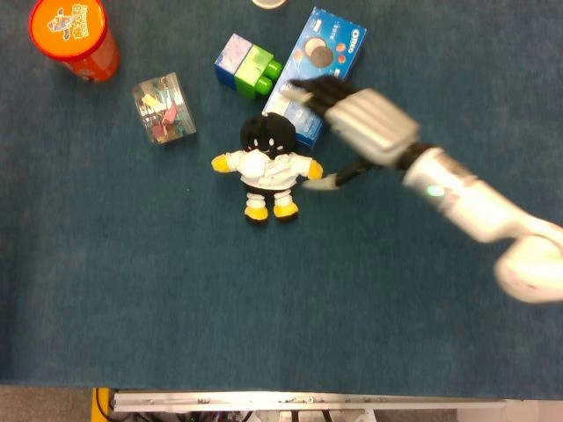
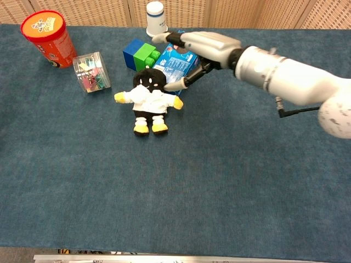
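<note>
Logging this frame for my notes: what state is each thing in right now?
right hand: open, raised over the cookie box, holding nothing
plush doll: lying face up on the table, free
cookie box: lying flat, closed
building blocks: joined together, beside the box
clear case: closed, clips inside
orange canister: upright, lid on
white bottle: upright

Right robot hand point(image 1: 356, 119) above the blue cookie box point(image 1: 327, 53), fingers spread, holding nothing — plush doll point(image 1: 267, 169) just left, lying face-up on the blue bench point(image 1: 176, 299). Blocks point(image 1: 248, 68), clip box point(image 1: 164, 109), orange canister point(image 1: 74, 37) further left.
</note>
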